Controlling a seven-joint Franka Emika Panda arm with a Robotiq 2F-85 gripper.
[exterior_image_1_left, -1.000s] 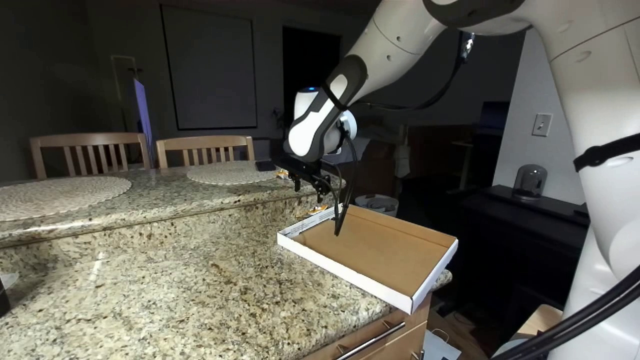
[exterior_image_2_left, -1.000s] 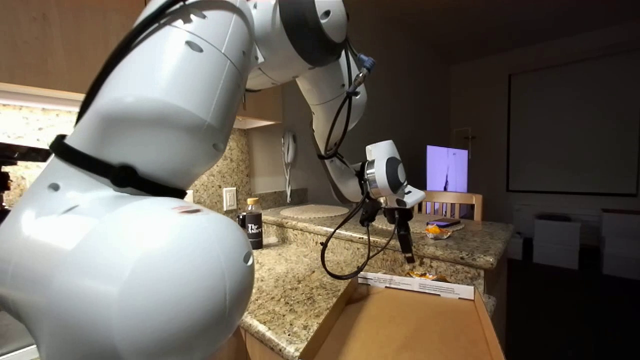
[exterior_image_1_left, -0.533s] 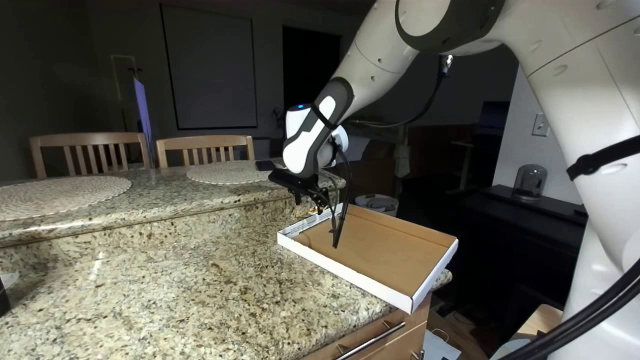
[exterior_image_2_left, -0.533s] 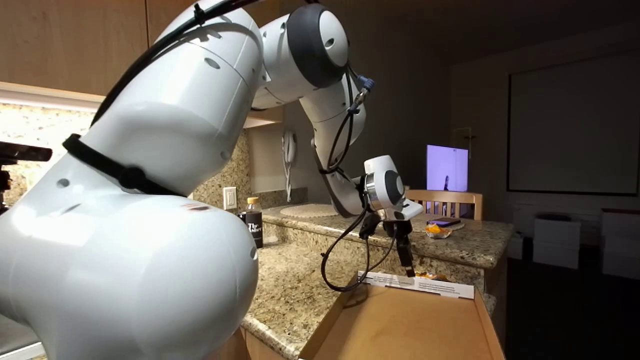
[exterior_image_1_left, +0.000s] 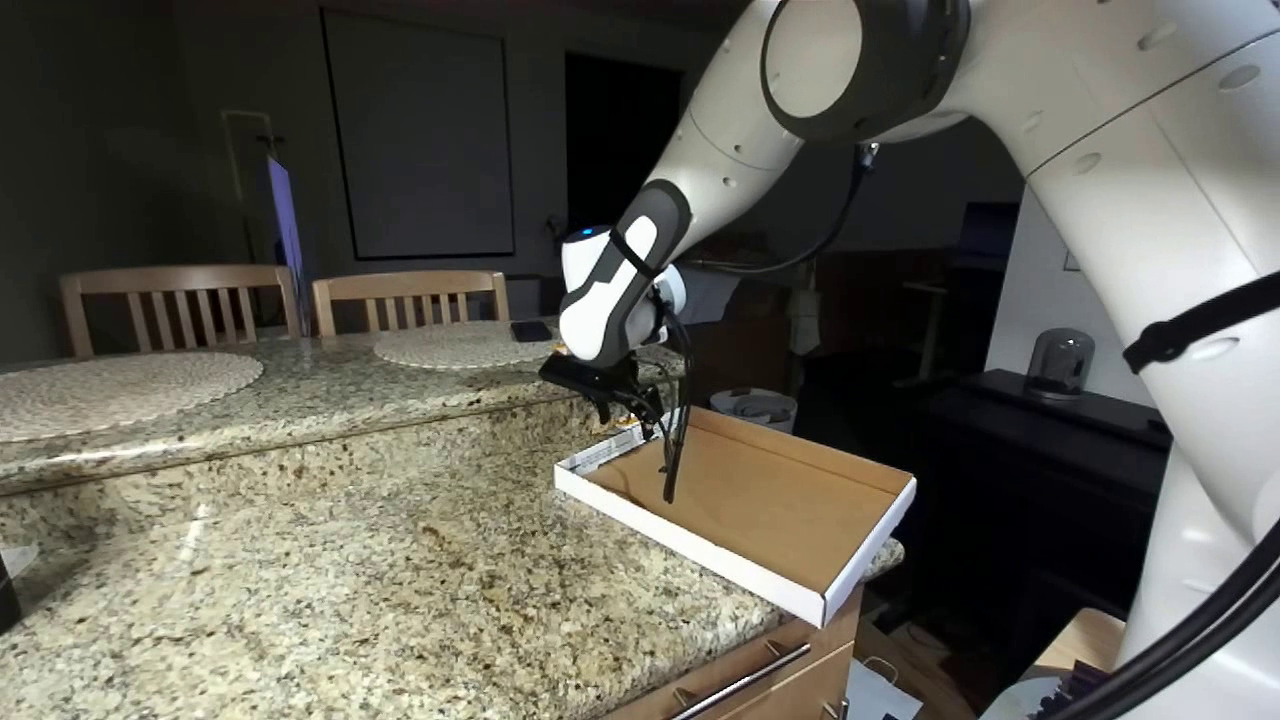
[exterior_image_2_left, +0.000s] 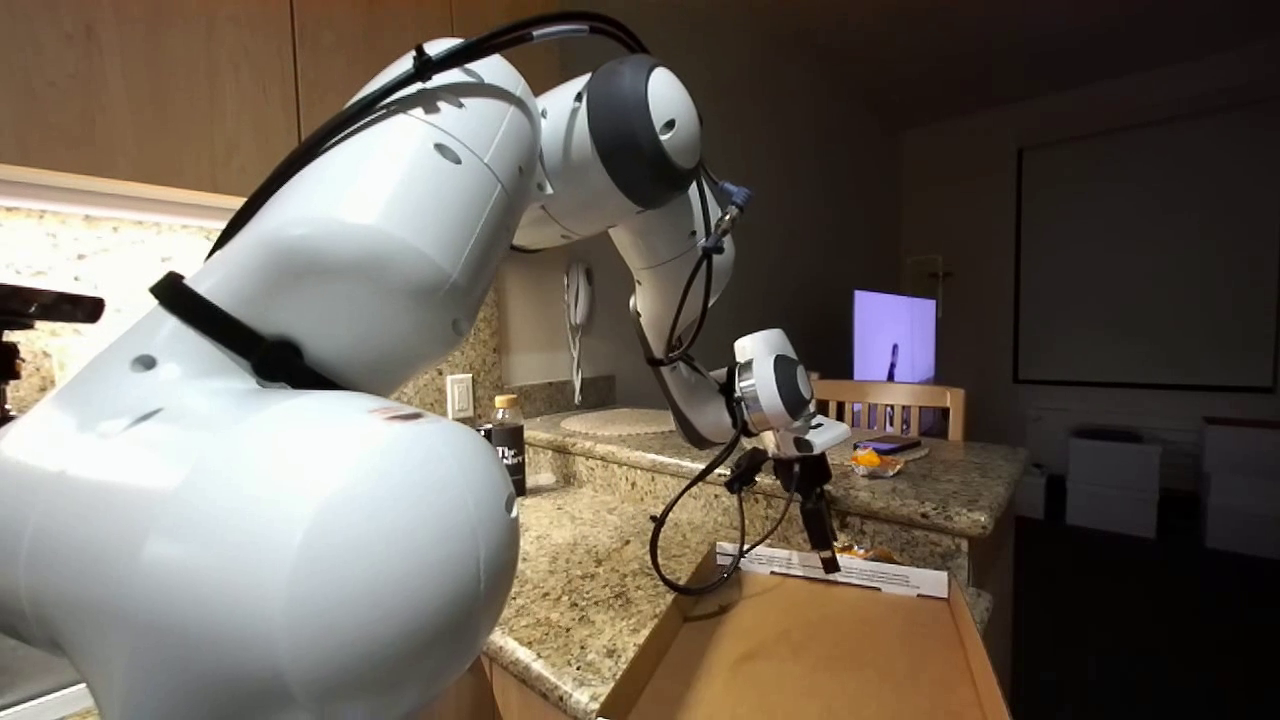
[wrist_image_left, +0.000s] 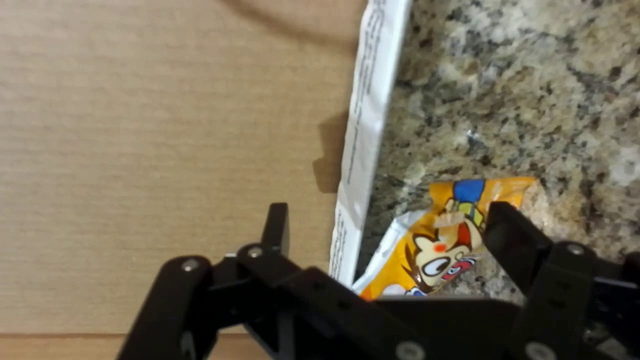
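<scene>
There's the black two-jawed gripper (wrist_image_left: 389, 216), hanging spread wide, one jaw over the shallow white-walled brown cardboard box (wrist_image_left: 366, 130), the other by the crinkled orange cartoon-printed wrapper (wrist_image_left: 435, 250), lying just outside on the speckled granite bench (exterior_image_1_left: 400, 570)!

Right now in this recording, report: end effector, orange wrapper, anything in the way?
End effector open, holding nothing. Orange wrapper on granite counter. White box wall between jaws in wrist view; possibly in the way.
</scene>
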